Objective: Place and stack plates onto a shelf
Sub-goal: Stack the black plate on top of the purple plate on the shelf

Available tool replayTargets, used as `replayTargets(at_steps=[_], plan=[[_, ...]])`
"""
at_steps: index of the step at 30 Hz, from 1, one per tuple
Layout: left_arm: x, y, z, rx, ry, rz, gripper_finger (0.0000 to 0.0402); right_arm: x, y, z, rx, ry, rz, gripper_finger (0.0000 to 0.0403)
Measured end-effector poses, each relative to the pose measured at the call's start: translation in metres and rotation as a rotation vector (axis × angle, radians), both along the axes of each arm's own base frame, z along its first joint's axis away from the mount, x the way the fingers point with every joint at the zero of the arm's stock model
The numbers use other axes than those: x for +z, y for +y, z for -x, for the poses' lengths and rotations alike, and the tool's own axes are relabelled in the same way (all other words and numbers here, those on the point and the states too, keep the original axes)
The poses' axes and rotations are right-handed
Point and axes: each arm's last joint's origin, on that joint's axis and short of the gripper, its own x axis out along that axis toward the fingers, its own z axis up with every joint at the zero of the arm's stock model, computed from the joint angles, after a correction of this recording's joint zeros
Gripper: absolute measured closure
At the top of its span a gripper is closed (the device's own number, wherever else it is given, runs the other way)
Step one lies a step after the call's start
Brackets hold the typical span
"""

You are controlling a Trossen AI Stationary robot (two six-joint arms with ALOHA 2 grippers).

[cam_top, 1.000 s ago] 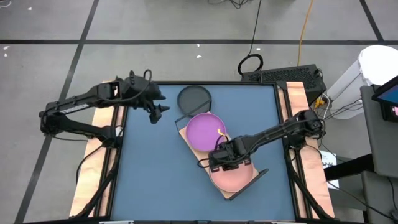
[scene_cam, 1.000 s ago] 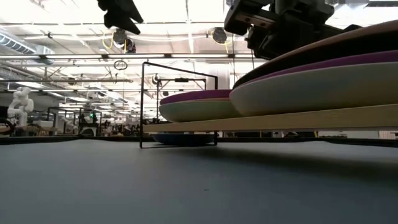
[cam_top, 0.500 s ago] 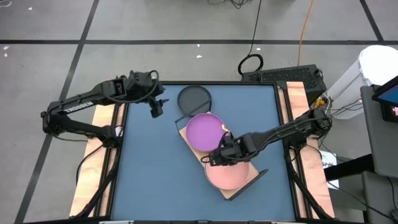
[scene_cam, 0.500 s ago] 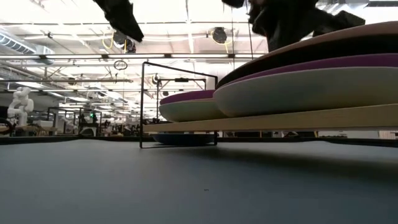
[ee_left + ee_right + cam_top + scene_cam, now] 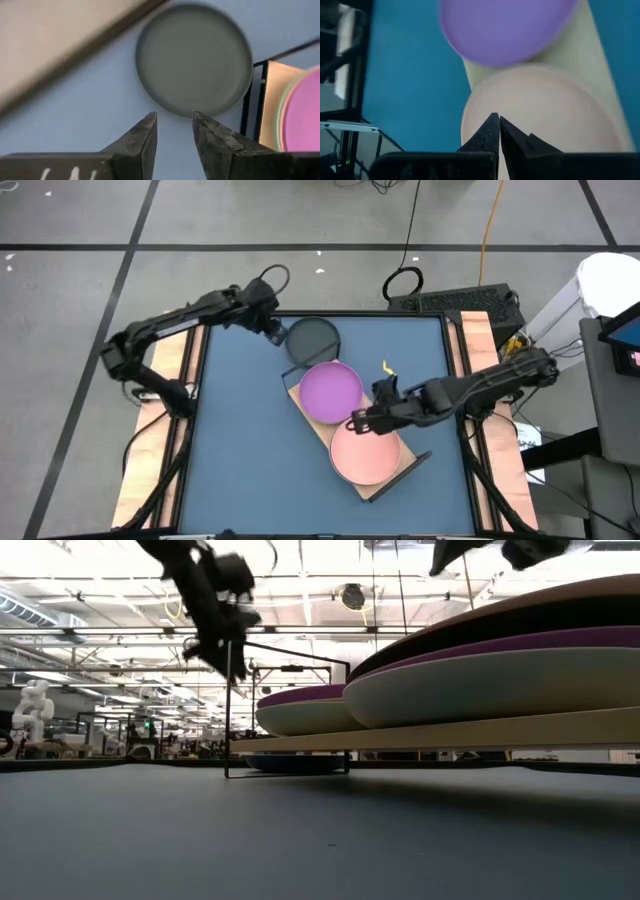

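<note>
The shelf (image 5: 372,480), a light wooden board with a thin black wire frame, lies slantwise on the blue table (image 5: 240,450), its near end toward the right front and its far end toward the middle back. On the near half of the board a pink plate (image 5: 364,455) tops a stack; the low view shows a black layer and a purple one beneath it, over a pale plate at the bottom. Just beyond it on the same board sits a purple plate (image 5: 331,391), also resting on a pale plate when seen from table height, and the two stacks stand just beside each other, rims nearly touching. The right gripper (image 5: 366,419) hangs above the spot where the pink and purple plates meet, its arm reaching in from the right edge of the table; its own wrist camera shows the two dark fingers (image 5: 490,131) pressed together with nothing between them. Farther back, off the far end of the board and flat on the table, lies a single black plate (image 5: 312,338). The left gripper (image 5: 274,333) hovers just to the left of that plate's rim, its fingers (image 5: 145,137) apart and empty, the arm stretching in from the left rear corner.
</note>
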Motion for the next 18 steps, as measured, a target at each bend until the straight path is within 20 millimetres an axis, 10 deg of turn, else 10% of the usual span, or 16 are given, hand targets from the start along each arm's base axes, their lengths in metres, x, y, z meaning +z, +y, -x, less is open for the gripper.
replayTargets(at_steps=[11,18], plan=[[-0.083,0.048,-0.02,0.362,0.035,0.358,0.0188,0.023,-0.038,0.017,0.222,-0.016,0.281,0.0403],[-0.097,0.053,-0.033,0.463,-0.035,0.396,0.0146,0.022,-0.063,0.017,0.326,0.058,0.395,0.0403]])
